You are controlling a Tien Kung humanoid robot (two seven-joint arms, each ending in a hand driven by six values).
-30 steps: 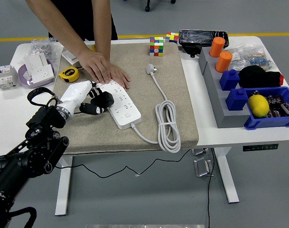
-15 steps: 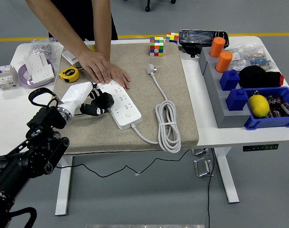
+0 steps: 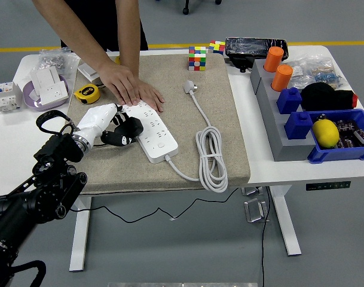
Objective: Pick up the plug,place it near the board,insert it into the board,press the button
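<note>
The robot's left hand [image 3: 110,124] has its fingers wrapped around a black plug [image 3: 132,127], holding it against the left edge of the white power strip [image 3: 152,130] on the tan mat [image 3: 217,128]. A person's hand [image 3: 131,86] presses flat on the strip's far end. The strip's own white cord [image 3: 210,156] lies coiled beside it.

Mat centre, bins right.
White power strip [image 3: 150,129] on beige felt mat [image 3: 223,119]; coiled white cable [image 3: 212,156] right of it; yellow tape measure [image 3: 86,92] left; blue plastic bins [image 3: 343,149] on counter [image 3: 8,143] far right.
</note>
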